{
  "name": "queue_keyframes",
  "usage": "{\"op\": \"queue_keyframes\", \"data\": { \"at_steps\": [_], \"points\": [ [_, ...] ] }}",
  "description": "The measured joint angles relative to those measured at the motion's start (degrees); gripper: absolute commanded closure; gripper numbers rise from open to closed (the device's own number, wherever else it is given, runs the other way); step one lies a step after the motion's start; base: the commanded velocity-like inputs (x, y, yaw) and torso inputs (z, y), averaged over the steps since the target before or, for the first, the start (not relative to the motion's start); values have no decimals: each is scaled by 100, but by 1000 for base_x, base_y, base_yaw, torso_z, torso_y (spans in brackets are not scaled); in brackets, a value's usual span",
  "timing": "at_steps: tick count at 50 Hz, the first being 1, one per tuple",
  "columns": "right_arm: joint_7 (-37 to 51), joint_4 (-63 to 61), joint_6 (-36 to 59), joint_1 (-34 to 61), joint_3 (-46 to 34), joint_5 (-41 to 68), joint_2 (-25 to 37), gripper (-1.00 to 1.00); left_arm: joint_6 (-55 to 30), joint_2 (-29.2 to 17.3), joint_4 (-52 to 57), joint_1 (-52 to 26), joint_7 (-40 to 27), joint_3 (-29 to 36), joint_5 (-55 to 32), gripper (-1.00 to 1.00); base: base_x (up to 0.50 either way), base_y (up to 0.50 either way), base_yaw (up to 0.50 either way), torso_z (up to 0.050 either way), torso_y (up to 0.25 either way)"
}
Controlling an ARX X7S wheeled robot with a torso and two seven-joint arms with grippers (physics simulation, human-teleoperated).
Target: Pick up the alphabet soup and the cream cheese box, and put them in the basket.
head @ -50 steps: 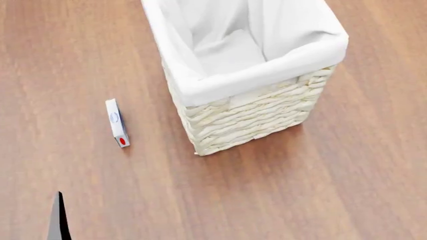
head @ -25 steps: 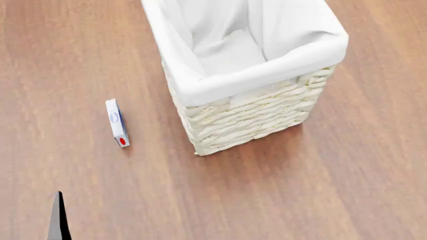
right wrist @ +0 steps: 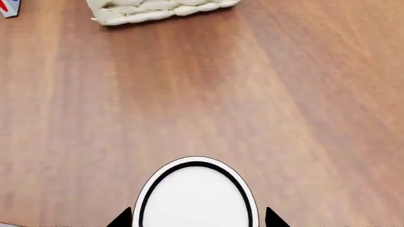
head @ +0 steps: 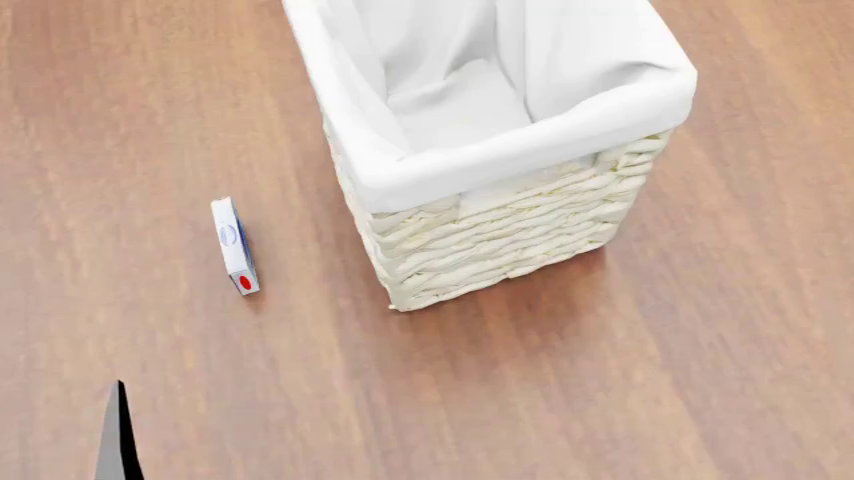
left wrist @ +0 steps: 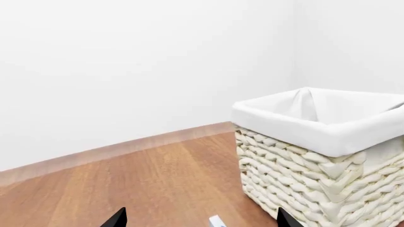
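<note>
The cream cheese box [head: 234, 246] lies flat on the wooden floor, left of the basket [head: 494, 230], which stands upright with its white lining folded over the rim. My left gripper [left wrist: 200, 220] is open and low, aimed at the cream cheese box, with a corner of the box [left wrist: 216, 221] showing beyond its gap. One of its dark fingers [head: 118, 440] pokes into the head view's lower left. My right gripper [right wrist: 197, 218] is shut on a can with a white, black-ringed top, the alphabet soup [right wrist: 194, 198]; its label is hidden.
The wooden floor [head: 641, 380] spreads around the basket. A white wall and pale baseboard [left wrist: 113, 151] stand behind the basket. In the right wrist view the basket's base [right wrist: 158, 9] and a sliver of the box [right wrist: 7, 7] lie far ahead.
</note>
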Motion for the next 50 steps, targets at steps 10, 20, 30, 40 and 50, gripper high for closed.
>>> {"op": "queue_keyframes", "data": {
  "at_steps": [10,20,30,40,50],
  "points": [
    [-12,78,48,82,-22,31,-10,-100,-30,-11,10,-9,-21,11,11,-100,0,0,0,0,0],
    [-23,147,42,133,-49,36,-19,100,-53,-23,16,-15,-39,20,15,-100,0,0,0,0,0],
    [13,169,10,145,-84,32,-14,100,-64,-32,13,-27,-51,32,8,-100,1,0,0,0,0],
    [56,171,8,163,-114,47,6,100,-57,-43,0,-38,-60,39,-4,-100,1,0,1,0,0],
    [213,-133,-68,201,-82,-162,155,100,-42,-59,3,-29,-74,43,-13,-100,0,0,0,0,0]
  ]
}}
